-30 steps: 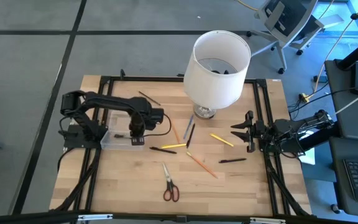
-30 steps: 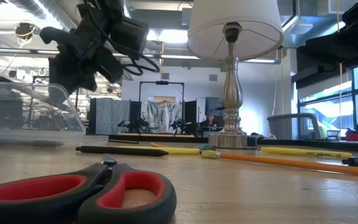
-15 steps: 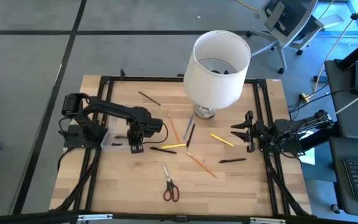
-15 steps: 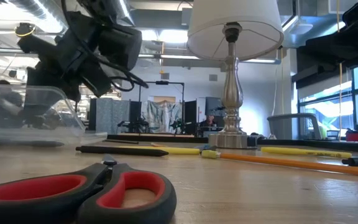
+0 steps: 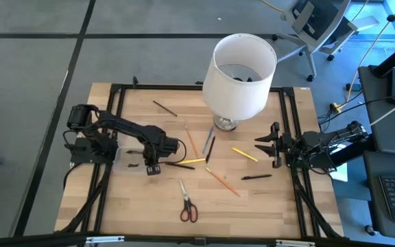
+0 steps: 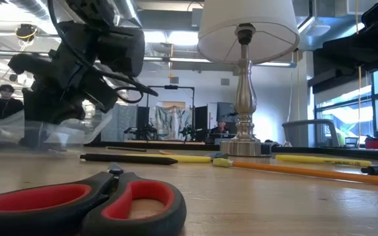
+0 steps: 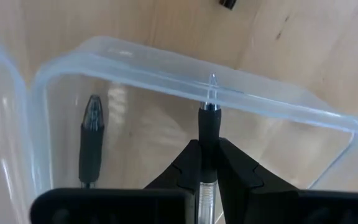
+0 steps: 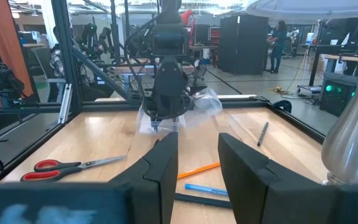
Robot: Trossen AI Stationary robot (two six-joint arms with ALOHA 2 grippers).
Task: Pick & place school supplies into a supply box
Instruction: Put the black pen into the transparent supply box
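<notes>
My left gripper hangs over the clear supply box, shut on a black-and-silver pen. The pen's tip is at the box's right wall. A second black pen lies flat on the box's floor. The box shows blurred in the low view. Red-handled scissors lie flat near the near edge. Several pencils and pens, among them a yellow pencil and an orange one, lie mid-table. My right gripper waits open at the right edge. My left gripper pinches the pen between its two fingers by the black grip. The pen lies along the fingers and points down past their ends. It is clear of the table. Its tip meets the box's clear wall.
A lamp with a big white shade stands at the far middle, its base on the table. A black frame borders the table. Bare wood lies right of the scissors.
My left gripper has moved toward the near edge and slightly right, staying shut on the pen. In the low view the clear box has shifted lower and shows blurred now.
</notes>
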